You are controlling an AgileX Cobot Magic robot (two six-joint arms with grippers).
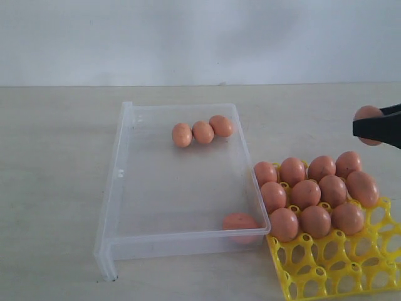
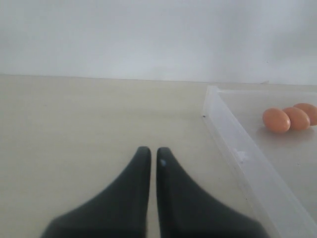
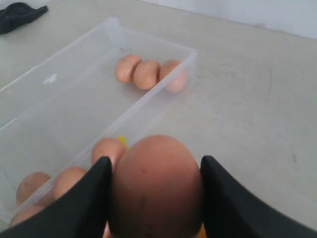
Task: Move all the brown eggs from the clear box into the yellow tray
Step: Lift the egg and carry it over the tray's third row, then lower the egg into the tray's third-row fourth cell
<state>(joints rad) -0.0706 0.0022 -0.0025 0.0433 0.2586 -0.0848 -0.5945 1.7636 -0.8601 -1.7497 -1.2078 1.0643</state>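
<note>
The clear box (image 1: 125,188) lies mid-table with three brown eggs (image 1: 202,132) in a row at its far side and one more egg (image 1: 240,223) in its near right corner. To its right the yellow tray (image 1: 332,269) carries several eggs (image 1: 313,191) in its back rows. My right gripper (image 1: 369,127) hangs above the tray's far right, shut on a brown egg (image 3: 156,186). My left gripper (image 2: 149,151) is shut and empty over bare table beside the box's wall (image 2: 233,148); the exterior view does not show it.
A dark cloth (image 3: 20,14) lies on the table beyond the box in the right wrist view. The front cups of the tray (image 1: 369,276) hold nothing. A pale wall backs the table.
</note>
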